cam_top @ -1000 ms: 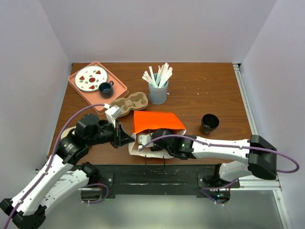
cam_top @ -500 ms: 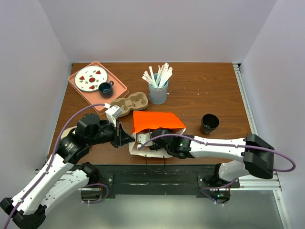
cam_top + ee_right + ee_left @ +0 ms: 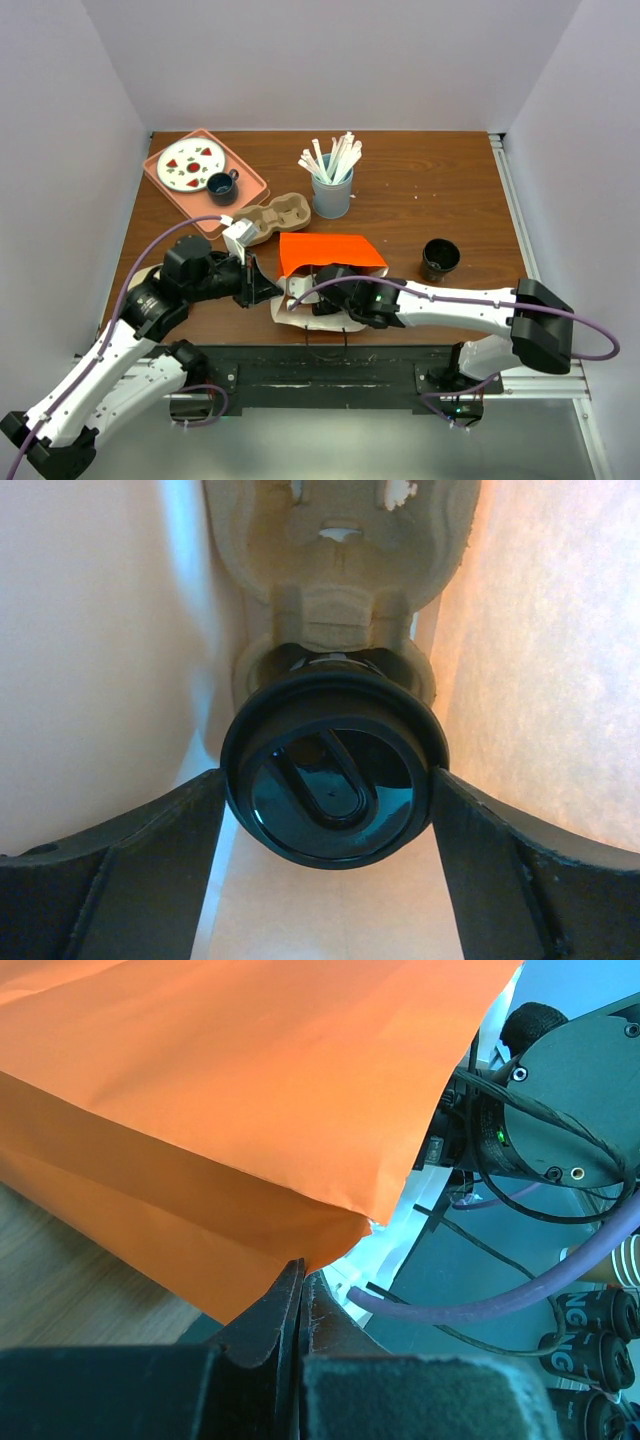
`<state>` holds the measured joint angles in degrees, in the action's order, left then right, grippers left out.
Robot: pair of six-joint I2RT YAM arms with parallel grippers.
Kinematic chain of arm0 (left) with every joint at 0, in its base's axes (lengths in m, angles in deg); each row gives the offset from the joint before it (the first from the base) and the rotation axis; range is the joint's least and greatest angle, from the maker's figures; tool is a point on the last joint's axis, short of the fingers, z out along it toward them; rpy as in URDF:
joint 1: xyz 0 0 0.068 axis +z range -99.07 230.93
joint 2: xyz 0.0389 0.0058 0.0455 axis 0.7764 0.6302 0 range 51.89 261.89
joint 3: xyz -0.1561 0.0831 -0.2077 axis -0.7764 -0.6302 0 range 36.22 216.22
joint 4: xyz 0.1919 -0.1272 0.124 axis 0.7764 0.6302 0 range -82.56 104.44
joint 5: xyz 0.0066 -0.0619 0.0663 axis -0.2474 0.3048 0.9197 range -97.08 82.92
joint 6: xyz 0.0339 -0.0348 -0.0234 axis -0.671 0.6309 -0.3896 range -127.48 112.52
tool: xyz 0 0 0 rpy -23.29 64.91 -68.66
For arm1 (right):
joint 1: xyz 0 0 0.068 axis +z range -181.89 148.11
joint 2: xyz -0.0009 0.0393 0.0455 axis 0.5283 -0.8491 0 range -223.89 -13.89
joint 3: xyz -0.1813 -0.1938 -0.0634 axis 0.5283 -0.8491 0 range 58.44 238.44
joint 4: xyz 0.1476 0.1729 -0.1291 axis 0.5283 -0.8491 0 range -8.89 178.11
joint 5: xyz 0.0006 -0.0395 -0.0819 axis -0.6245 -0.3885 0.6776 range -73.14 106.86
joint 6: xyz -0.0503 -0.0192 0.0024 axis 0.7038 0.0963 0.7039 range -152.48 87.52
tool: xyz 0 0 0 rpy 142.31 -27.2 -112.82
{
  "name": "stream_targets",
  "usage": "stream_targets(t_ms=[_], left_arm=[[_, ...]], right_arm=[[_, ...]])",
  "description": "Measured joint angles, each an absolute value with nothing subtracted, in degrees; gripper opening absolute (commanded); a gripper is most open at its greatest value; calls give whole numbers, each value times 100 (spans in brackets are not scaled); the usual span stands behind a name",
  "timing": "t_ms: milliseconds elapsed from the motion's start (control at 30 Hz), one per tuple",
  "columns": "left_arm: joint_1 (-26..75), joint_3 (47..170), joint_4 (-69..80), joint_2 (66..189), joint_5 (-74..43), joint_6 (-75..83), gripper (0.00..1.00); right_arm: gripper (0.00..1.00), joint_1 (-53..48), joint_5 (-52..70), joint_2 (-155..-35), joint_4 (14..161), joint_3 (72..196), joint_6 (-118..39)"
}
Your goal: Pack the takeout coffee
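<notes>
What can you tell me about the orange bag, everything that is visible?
The bag is of paper, bright orange outside and pale inside, with a creased side fold. It lies on its side at the near edge of the table, mouth open toward the arms. The shut left hand pinches a corner of its mouth. The right hand reaches inside, its fingers on either side of a black-lidded cup that sits in a pulp carrier within the bag.

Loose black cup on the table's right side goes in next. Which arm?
Right. The black cup sits on its side of the table, and the left gripper is shut on the edge of the orange bag, holding it. The right gripper must first back off the lidded cup inside the bag.
</notes>
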<state>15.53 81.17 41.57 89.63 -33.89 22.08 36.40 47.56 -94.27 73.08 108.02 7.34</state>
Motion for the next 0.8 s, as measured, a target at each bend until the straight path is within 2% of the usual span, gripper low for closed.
stream_targets(t_ms=[67, 133, 800], left_arm=[[1553, 8147, 4188, 8980, -3372, 2208, 0], [1553, 8220, 4240, 9018, -3317, 2206, 0], [1553, 8985, 4631, 9466, -3083, 2455, 0]], right_arm=[[92, 3640, 4729, -9427, 7218, 10846, 703], [98, 3640, 4714, -9427, 7122, 10905, 677], [98, 3616, 4130, -9274, 5927, 11663, 498]])
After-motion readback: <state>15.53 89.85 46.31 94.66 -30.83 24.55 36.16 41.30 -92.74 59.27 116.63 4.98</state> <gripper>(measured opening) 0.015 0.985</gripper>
